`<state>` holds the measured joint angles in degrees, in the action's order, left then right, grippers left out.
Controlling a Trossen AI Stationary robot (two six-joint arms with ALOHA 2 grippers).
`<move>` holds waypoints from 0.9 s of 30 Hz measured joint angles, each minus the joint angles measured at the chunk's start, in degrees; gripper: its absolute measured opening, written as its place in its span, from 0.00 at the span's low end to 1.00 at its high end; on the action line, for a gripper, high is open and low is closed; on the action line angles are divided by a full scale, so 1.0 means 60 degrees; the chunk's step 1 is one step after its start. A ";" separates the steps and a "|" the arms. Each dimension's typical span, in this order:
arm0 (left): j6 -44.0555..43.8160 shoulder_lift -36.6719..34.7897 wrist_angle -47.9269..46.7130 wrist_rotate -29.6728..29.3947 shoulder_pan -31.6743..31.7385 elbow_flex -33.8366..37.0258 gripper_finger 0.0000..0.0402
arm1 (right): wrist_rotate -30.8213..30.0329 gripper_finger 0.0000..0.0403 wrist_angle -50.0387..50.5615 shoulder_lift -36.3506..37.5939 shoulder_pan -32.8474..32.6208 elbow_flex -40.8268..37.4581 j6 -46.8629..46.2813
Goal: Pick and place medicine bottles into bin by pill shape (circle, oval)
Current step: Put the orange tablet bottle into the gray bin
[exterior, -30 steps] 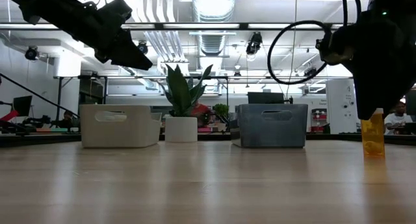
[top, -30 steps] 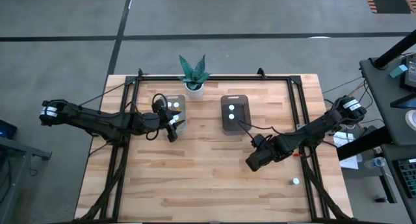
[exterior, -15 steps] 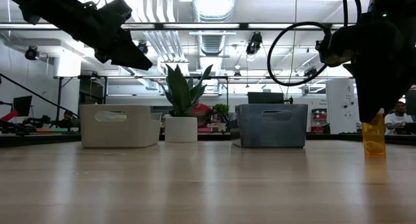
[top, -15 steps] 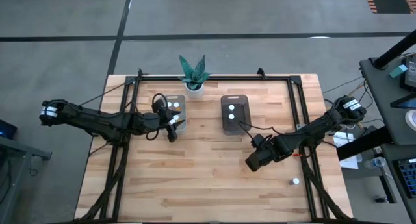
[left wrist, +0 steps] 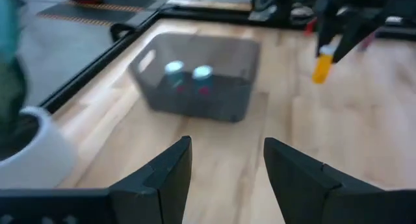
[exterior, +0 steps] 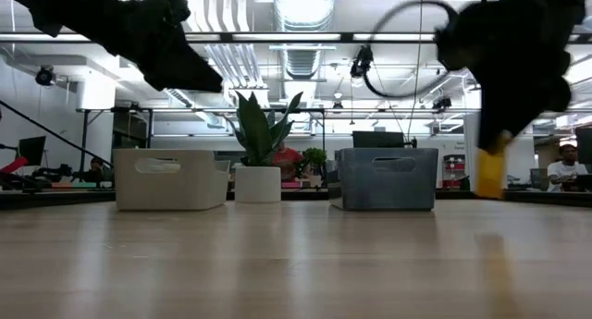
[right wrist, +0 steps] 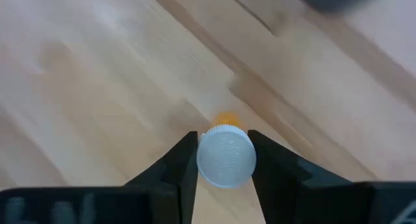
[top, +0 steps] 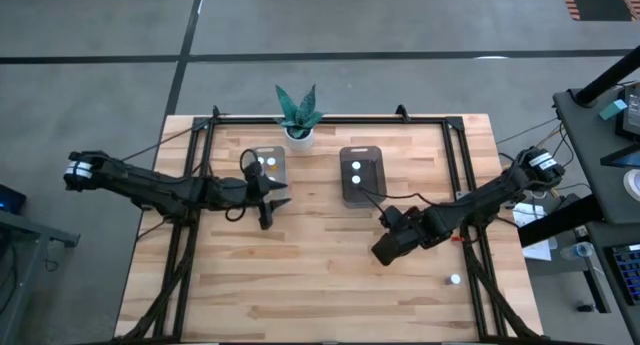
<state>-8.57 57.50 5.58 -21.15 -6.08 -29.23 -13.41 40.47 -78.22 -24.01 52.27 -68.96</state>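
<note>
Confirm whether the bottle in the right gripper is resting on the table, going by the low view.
No: the orange bottle hangs from the right gripper, clear of the table.

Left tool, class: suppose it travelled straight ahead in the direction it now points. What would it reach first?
Probably the dark smoky grey plastic tub holding two white-capped bottles; the left tool is open and aimed at its near wall, with bare wood between. Depth is uncertain.
</note>
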 joint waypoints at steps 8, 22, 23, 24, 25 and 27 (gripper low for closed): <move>0.0003 0.1515 0.1967 0.0765 -0.0405 0.0000 0.44 | -0.0861 0.29 -0.2047 0.0000 0.0201 0.0700 0.2305; 0.0356 0.4892 0.4998 0.2200 -0.0425 -0.1193 0.44 | -0.0990 0.29 -0.3967 0.0000 0.1049 0.0799 0.4563; 0.0431 0.5111 0.5005 0.2219 -0.0427 -0.1368 0.44 | -0.0990 0.29 -0.3977 0.0002 0.1067 0.0799 0.4616; 0.0494 0.5308 0.4999 0.2232 -0.0427 -0.1528 0.44 | -0.0987 0.29 -0.3978 0.0002 0.1085 0.0799 0.4658; 0.0502 0.5516 0.4995 0.2236 -0.0427 -0.1673 0.44 | -0.0980 0.29 -0.3978 0.0004 0.1100 0.0799 0.4693; 0.0506 0.5931 0.5005 0.2238 -0.0420 -0.2020 0.44 | -0.0949 0.29 -0.3996 0.0003 0.1118 0.0799 0.4764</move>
<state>-5.54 93.09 35.61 -7.73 -8.60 -41.36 -19.10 16.49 -78.20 -17.30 57.06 -40.37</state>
